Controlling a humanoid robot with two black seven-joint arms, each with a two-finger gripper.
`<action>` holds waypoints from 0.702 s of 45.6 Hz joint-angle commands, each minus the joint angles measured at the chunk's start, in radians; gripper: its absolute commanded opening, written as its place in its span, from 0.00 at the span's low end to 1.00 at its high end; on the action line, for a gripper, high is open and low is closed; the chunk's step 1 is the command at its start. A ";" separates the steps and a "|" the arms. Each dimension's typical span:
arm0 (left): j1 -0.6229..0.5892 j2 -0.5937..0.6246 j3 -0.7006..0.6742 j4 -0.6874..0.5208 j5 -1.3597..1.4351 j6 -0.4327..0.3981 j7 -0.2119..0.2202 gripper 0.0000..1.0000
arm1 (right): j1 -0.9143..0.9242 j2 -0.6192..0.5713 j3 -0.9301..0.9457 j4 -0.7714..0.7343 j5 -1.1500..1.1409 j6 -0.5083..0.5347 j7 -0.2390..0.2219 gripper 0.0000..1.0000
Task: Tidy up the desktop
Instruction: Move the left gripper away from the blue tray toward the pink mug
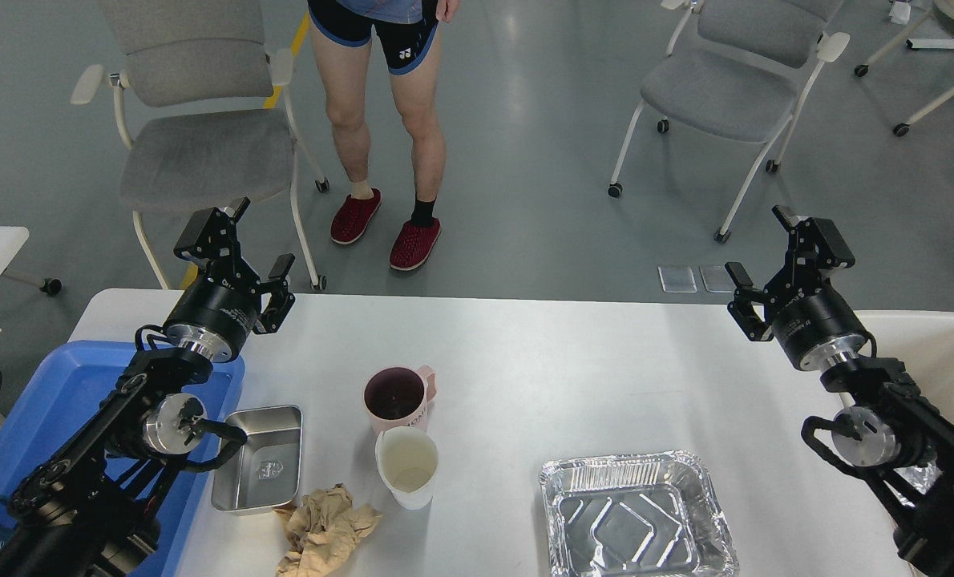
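The desktop (573,361) is a wide white tabletop filling the lower half of the head view. On it stand a pink mug (399,397) with dark inside, a white cup (407,466) just in front of it, a small steel tin (259,469), a crumpled brown paper (325,530) and a foil tray (636,517). My left gripper (246,258) hangs open above the desk's far left corner, holding nothing. Over the far right edge my right gripper (774,262) is raised and open, also with nothing in it.
A blue plastic tray (60,401) lies at the left under my left arm. A cream bin (938,353) sits at the right behind my right arm. A person (385,120) stands beyond the far edge, with grey chairs (196,120) on both sides.
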 commanded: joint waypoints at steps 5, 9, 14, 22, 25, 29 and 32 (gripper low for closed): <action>-0.003 0.001 0.004 0.000 0.002 0.011 -0.020 0.97 | 0.001 0.002 0.000 0.000 0.001 0.000 0.000 1.00; -0.001 0.005 -0.006 -0.005 -0.006 0.026 -0.022 0.97 | 0.001 0.002 0.000 0.000 -0.001 0.000 0.000 1.00; 0.037 0.039 -0.035 -0.077 -0.023 0.043 -0.007 0.97 | 0.003 0.003 -0.002 0.000 -0.001 0.000 0.000 1.00; 0.277 0.410 0.014 -0.353 -0.038 0.051 0.088 0.97 | -0.003 0.003 0.000 0.000 -0.001 0.000 0.000 1.00; 0.332 0.595 0.024 -0.425 -0.067 0.049 0.162 0.97 | 0.000 0.003 0.000 0.000 -0.001 0.000 0.000 1.00; 0.373 0.930 0.089 -0.476 -0.127 0.026 0.210 0.97 | 0.000 0.007 0.000 0.000 -0.001 0.000 0.000 1.00; 0.376 1.138 0.162 -0.494 -0.132 -0.047 0.205 0.97 | 0.000 0.014 0.000 -0.002 -0.001 0.000 0.000 1.00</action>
